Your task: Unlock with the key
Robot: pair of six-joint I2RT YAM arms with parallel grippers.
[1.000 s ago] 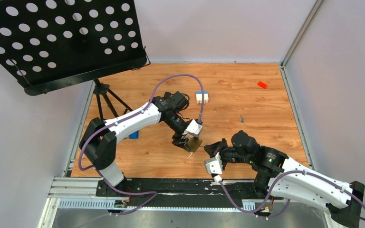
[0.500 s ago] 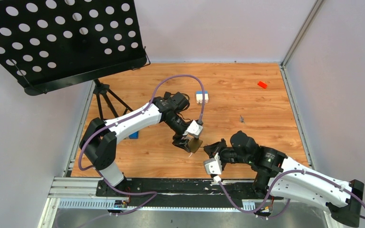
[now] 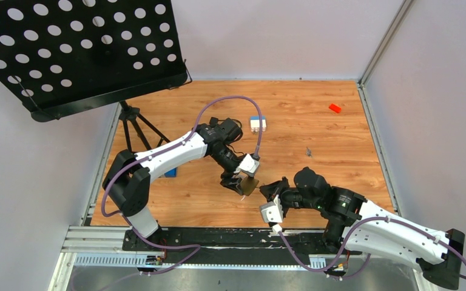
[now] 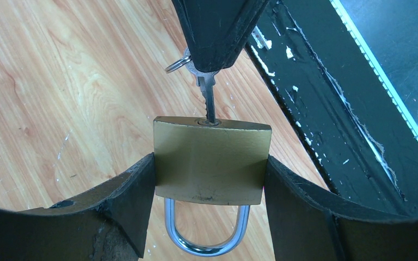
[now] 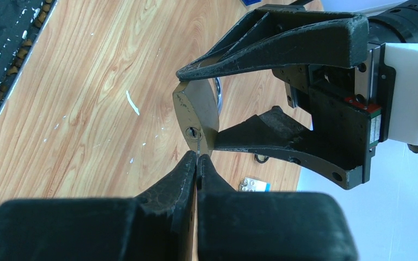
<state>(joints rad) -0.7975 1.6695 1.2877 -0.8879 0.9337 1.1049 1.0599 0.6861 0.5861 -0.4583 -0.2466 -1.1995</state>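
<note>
Left wrist, key [image 4: 209, 100] at padlock's keyhole, black rail [image 4: 326, 109] alongside

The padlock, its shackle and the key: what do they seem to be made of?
The padlock looks like brass: dull, brushed gold faces with small scuffs. The shackle is probably chrome-plated steel, as it is bright and mirror-like. The key is a grey metal, perhaps nickel-plated: a matte silver blade with cut teeth. The exact alloy cannot be told.

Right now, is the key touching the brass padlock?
Touching. The left wrist view plainly shows the key with its tip at the brass padlock's keyhole.
</note>
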